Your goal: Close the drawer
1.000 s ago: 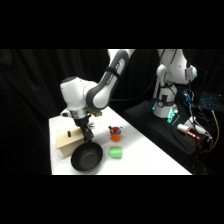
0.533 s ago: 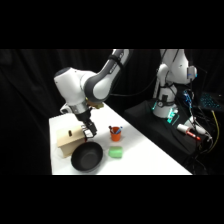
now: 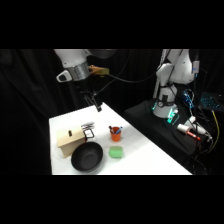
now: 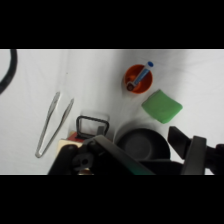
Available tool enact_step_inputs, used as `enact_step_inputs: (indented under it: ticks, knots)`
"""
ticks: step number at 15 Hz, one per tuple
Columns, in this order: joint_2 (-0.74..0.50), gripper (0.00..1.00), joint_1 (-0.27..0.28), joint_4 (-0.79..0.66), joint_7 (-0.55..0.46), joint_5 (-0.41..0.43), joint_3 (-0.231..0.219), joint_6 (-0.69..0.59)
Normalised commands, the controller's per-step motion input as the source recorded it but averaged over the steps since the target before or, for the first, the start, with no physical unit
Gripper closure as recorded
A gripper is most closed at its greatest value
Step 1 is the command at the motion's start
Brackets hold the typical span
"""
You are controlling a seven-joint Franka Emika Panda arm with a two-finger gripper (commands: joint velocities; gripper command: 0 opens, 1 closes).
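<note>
The pale wooden box [image 3: 69,140] stands at the table's left, with the drawer's black loop handle [image 3: 89,131] on its right face. In the wrist view the handle [image 4: 92,125] shows just above the box corner [image 4: 67,146]. How far the drawer is pushed in cannot be made out. My gripper [image 3: 95,103] hangs high above the box and touches nothing. Seen from the wrist, the gripper [image 4: 137,139] is open, its dark fingers [image 4: 192,147] standing wide apart with nothing between them.
A black bowl [image 3: 87,158] sits right in front of the box, close under the handle. An orange cup [image 3: 115,133] with a pen and a green sponge [image 3: 116,151] lie to the right. Metal tongs [image 4: 52,122] lie on the white table [image 3: 145,160] behind the box.
The arm has swung up and back: my gripper rose from the drawer's front at the box to well above the table.
</note>
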Motion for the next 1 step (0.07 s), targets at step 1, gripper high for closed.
enact_step_inputs:
  ticks: [1]
  knots:
    - [-0.27, 0.00, 0.054, -0.05, -0.03, -0.004, -0.051, -0.19]
